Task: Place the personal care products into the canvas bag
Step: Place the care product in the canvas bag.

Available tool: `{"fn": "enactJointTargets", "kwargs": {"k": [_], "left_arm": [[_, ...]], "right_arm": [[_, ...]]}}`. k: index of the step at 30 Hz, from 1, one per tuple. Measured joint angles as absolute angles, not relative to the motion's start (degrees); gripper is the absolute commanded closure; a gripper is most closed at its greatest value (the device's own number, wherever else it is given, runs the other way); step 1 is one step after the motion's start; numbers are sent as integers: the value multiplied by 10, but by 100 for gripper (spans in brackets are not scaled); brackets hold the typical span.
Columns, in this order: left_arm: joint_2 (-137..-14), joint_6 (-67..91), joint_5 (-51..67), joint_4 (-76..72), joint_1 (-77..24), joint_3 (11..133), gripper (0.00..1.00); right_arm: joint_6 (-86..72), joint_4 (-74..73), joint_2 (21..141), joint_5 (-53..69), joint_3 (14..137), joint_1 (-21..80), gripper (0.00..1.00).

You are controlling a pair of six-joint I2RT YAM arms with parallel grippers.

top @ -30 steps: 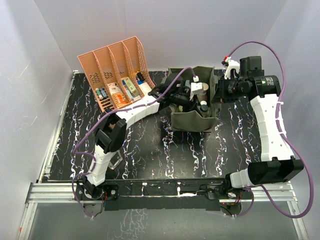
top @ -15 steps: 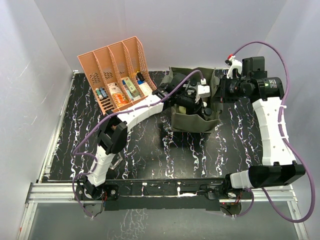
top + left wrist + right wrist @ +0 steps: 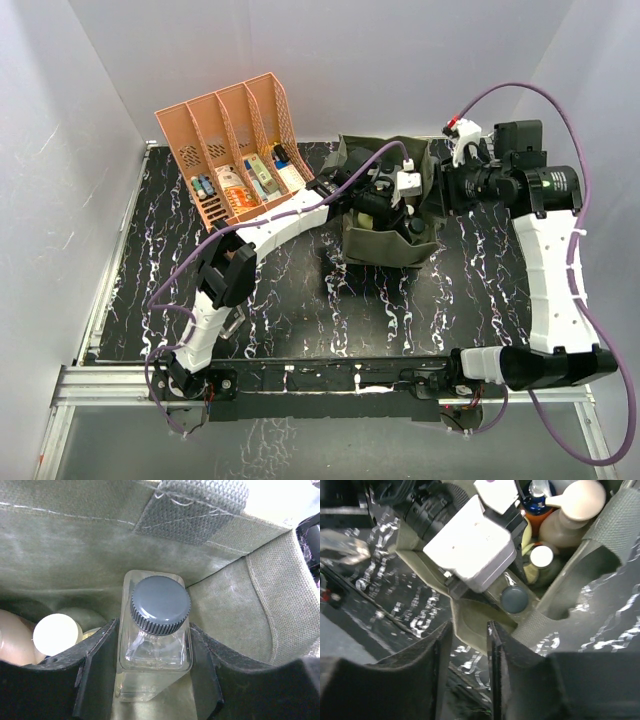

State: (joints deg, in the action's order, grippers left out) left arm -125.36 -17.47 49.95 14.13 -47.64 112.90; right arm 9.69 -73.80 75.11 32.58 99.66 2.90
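Note:
My left gripper (image 3: 152, 630) is inside the olive canvas bag (image 3: 75, 545), shut on a clear square bottle with a dark grey cap (image 3: 160, 602). Both fingers press the bottle's sides and it stands upright near the bag's corner. A white-capped bottle (image 3: 56, 634) and a tan one (image 3: 12, 640) stand beside it. The right wrist view looks into the bag (image 3: 420, 560) at the dark cap (image 3: 514, 599), a tan pump bottle (image 3: 570, 515), an orange-and-blue pump bottle (image 3: 537, 505) and a white cap (image 3: 541, 556). My right gripper (image 3: 469, 627) holds nothing, just off the bag's right side (image 3: 447, 188).
The salmon-orange slotted rack (image 3: 225, 130) stands at the back left with small flat boxes and tubes (image 3: 250, 180) in its slots. The bag (image 3: 385, 245) sits mid-table on the black marbled top. The left arm's white camera housing (image 3: 470, 550) hangs over the bag's mouth.
My left gripper has gone further right and deeper into the bag with the clear bottle. My right arm has drawn back to the right, and the bag's right side has followed it.

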Motion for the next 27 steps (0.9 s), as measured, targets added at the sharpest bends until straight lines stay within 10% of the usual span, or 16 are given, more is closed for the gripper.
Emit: {"fn": "enactJointTargets", "kwargs": {"k": [7, 27], "left_arm": [[-1261, -161, 500, 142, -476, 1141, 100], [-1261, -149, 502, 139, -476, 1142, 100]], "right_arm": [[266, -746, 679, 297, 929, 29, 37], [451, -700, 608, 261, 743, 29, 46]]}}
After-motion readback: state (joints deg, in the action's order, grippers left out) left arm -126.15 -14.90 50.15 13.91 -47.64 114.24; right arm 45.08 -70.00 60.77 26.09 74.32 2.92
